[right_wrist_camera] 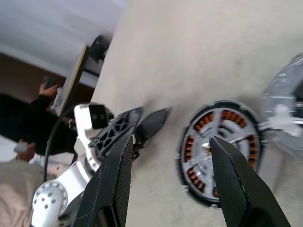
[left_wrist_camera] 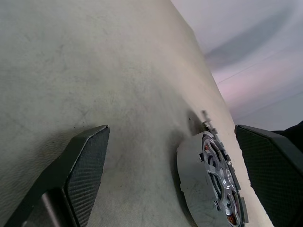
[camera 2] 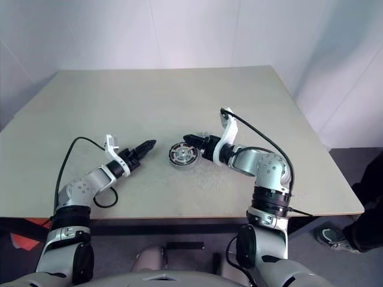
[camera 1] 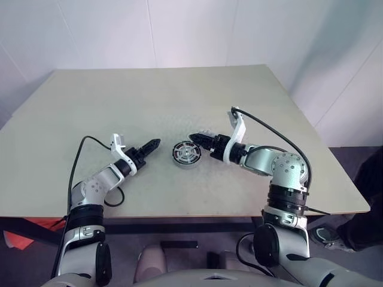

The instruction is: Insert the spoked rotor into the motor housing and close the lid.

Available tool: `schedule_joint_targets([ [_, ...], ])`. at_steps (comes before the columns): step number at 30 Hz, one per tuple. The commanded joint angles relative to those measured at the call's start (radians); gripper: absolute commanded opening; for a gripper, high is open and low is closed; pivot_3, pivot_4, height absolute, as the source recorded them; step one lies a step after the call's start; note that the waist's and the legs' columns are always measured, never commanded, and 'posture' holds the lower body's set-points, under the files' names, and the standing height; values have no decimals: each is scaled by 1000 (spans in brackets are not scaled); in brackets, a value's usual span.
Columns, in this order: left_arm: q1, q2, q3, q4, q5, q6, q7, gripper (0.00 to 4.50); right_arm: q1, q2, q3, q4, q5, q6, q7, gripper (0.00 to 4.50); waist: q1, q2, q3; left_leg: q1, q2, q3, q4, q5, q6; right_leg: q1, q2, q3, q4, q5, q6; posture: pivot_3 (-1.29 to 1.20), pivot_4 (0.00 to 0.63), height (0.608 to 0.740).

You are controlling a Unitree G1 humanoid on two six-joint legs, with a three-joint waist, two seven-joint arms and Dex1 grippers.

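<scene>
Motor housing (camera 1: pixel 185 154) flat on the worktop (camera 1: pixel 179 95), round face up, near the middle of the front edge, spoked rotor (right_wrist_camera: pixel 215 153) apparently seated inside over coppery windings. Lies between both hands: right hand (camera 1: pixel 200 139) almost touching its far-right rim, nearer; left hand (camera 1: pixel 151 144) just beside on the left, apart. Left hand wide open and empty. Right hand partly open; lid (right_wrist_camera: pixel 284 111) pale at the housing's edge by it, cut off, contact impossible to tell. No long axis to align. Lid hard to make out from the head views.
</scene>
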Motion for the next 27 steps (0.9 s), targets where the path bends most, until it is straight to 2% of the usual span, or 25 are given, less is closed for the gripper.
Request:
schedule_joint_targets([
  [1,-5,3,9,-14,0,-3,2,4500,-20,-40,-42,20,-20,-38,-32,2871,0,0,0,0,0,0,0,0,0,0,0,0,0,0,0,0,0,740],
  [2,-4,1,8,-14,0,-4,2,4500,-14,-57,-46,22,-22,-47,-26,2871,1,0,0,0,0,0,0,0,0,0,0,0,0,0,0,0,0,740],
  [5,0,-1,8,-17,0,-4,2,4500,2,-87,-63,11,-12,-60,-13,3445,1,0,0,0,0,0,0,0,0,0,0,0,0,2,3,0,0,740],
  [8,3,-4,5,-16,1,-3,0,4500,-2,-93,-108,12,13,-52,-27,4449,0,0,0,0,0,0,0,0,0,0,0,0,1,2,3,0,0,740],
  [13,-7,-2,1,-6,4,-2,-5,4500,4,-81,-142,32,13,-42,-53,4479,1,0,0,0,0,0,1,0,0,1,0,0,1,3,2,0,0,740],
  [19,-14,6,0,0,8,0,-10,4500,42,-70,-122,40,-9,-18,-63,4479,1,0,0,0,0,0,1,0,0,1,0,0,1,3,0,0,0,740],
  [27,-18,14,3,-3,10,2,-10,4500,50,-50,-107,141,-42,-96,-49,4479,-1,-2,-1,0,0,0,2,0,1,1,0,0,1,1,-1,0,0,740],
])
